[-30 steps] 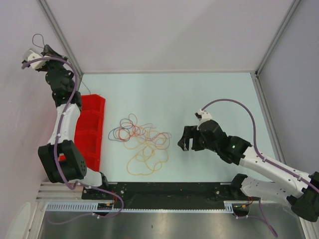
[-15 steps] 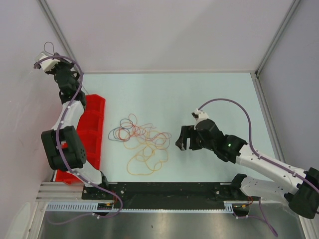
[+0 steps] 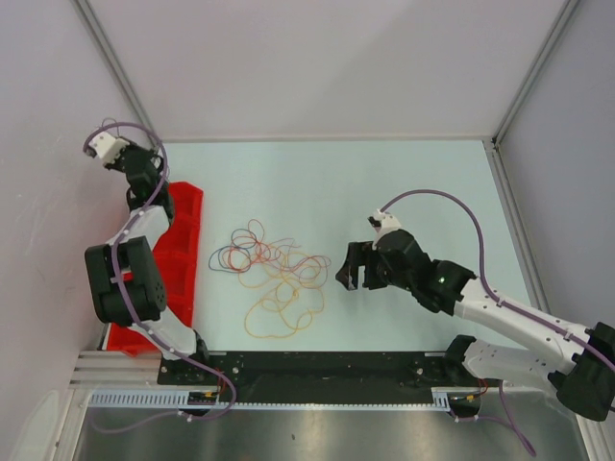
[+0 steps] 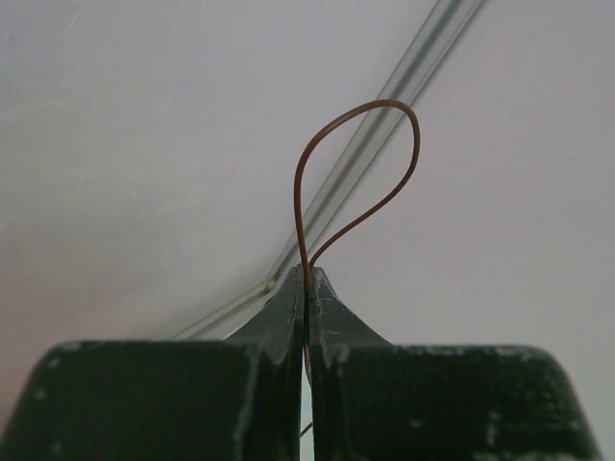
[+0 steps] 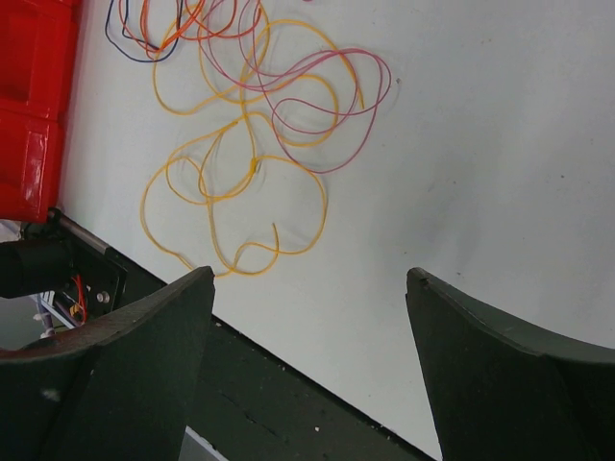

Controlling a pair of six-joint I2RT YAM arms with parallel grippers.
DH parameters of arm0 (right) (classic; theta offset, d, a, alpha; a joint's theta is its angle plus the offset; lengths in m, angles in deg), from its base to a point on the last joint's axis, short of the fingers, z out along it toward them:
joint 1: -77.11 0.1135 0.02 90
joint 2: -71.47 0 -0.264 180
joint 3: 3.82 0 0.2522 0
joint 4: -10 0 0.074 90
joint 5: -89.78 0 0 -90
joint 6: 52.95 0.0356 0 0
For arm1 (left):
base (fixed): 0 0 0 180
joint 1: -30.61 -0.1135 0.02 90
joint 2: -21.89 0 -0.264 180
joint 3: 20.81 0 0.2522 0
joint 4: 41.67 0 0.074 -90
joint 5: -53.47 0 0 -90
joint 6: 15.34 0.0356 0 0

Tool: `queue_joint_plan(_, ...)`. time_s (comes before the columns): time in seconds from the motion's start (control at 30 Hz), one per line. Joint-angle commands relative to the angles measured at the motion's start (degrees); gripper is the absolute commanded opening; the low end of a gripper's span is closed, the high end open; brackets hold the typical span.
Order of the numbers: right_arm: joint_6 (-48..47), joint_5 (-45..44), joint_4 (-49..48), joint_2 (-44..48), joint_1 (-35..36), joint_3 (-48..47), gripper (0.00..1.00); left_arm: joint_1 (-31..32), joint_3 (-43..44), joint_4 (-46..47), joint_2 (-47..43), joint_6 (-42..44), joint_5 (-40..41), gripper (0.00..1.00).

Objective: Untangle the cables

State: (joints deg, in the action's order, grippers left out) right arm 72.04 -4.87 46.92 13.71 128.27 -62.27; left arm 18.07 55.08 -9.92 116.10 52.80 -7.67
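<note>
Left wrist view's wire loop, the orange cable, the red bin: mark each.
wire loop (image 4: 296, 192), left wrist view, left strand.
orange cable (image 5: 326, 204), right wrist view, lower loop's right edge.
red bin (image 3: 184, 204), top external view, far compartment.

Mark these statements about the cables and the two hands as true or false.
1. The left hand is shut on a thin brown cable. True.
2. The right hand grips a cable. False: it is open and empty.
3. The tangle lies inside the red bin. False: it lies on the table, beside the bin.
4. In the tangle, the orange cable lies nearest the arm bases. True.
</note>
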Motion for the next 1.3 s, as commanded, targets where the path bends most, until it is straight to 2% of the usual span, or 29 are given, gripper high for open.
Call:
queue_joint_plan(0.0,0.26,0.95,-3.03,-0.51,0.26,-1.9,0.85,-0.03,-5.6,-1.73,-4.73,-4.75,5.68,0.0)
queue_joint_plan(0.2,0.09,2.01,-4.61,-1.66,0.61,-1.9,0.85,0.05,-11.32,-3.94,-8.34,-7.14,7.43,0.0)
queue_joint_plan(0.4,-0.35,2.01,-5.05,-2.97,1.4,-1.9,0.86,-0.38,-10.53,-4.39,-5.71,-4.15,7.17,0.02)
queue_joint_plan(0.6,-0.18,2.36,-5.93,-3.85,1.75,-1.98,0.85,-1.44,-8.16,-7.55,-1.85,-5.64,4.71,0.11)
queue_joint_plan(0.67,0.0,2.45,-5.76,-4.03,1.75,-1.9,0.86,-1.61,-8.16,-7.63,-1.67,-5.99,4.89,0.28)
queue_joint_plan(0.7,-0.09,2.45,-5.67,-4.03,1.84,-1.9,0.85,-1.7,-7.9,-8.33,-1.49,-6.6,5.06,0.44)
queue_joint_plan(0.73,0.0,2.36,-5.58,-4.03,1.93,-1.9,0.86,-2.05,-7.55,-9.47,-1.49,-7.74,5.06,0.67)
queue_joint_plan(0.87,-0.09,2.1,-5.49,-4.03,1.84,-1.9,0.85,-3.28,-6.14,-14.48,-2.45,-11.26,3.31,0.76)
queue_joint_plan(0.93,-0.09,1.83,-5.32,-3.77,2.02,-1.9,0.85,-3.28,-5.79,-15.36,-3.24,-11.18,2.34,0.87)
queue_joint_plan(1.0,-0.18,1.57,-5.14,-3.42,1.93,-1.9,0.85,-3.29,-5.18,-16.42,-3.68,-11.53,0.5,0.91)
queue_joint_plan(1.03,-0.26,1.31,-4.7,-3.15,2.02,-1.9,0.85,-3.11,-4.74,-18.6,-3.86,-11.97,0.23,0.97)
queue_joint_plan(1.17,-0.7,0.43,-3.82,-1.84,2.02,-1.9,0.85,-1.45,-1.15,-23.98,-6.49,-10.13,-3.09,0.98)
queue_joint_plan(1.27,-2.11,-0.63,-3.73,-1.22,1.49,-1.9,0.86,3.2,3.24,-29.42,-8.34,-3.99,-3.29,0.99)
